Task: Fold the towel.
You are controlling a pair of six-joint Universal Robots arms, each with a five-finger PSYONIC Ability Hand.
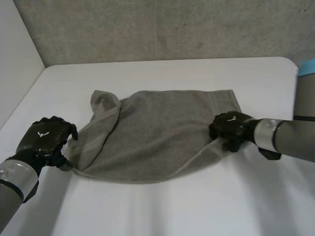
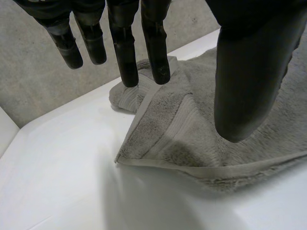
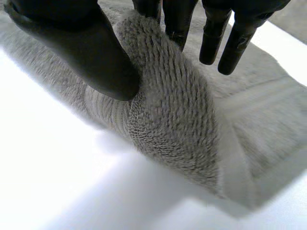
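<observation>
Pinching the one grey towel (image 1: 158,133) is the right robot hand (image 1: 231,130); the left robot hand (image 1: 45,140) hangs spread.

my left arm (image 1: 9,180) enters from the near left; my left hand (image 1: 44,140) hangs palm down, fingers (image 2: 125,57) straight, thumb (image 2: 249,76) held apart, gripping nothing. my right arm (image 1: 292,136) lies low from the right; my right hand (image 1: 231,127) pinches a raised fold of towel (image 1: 158,133) between thumb (image 3: 91,52) and fingers (image 3: 180,21).
</observation>
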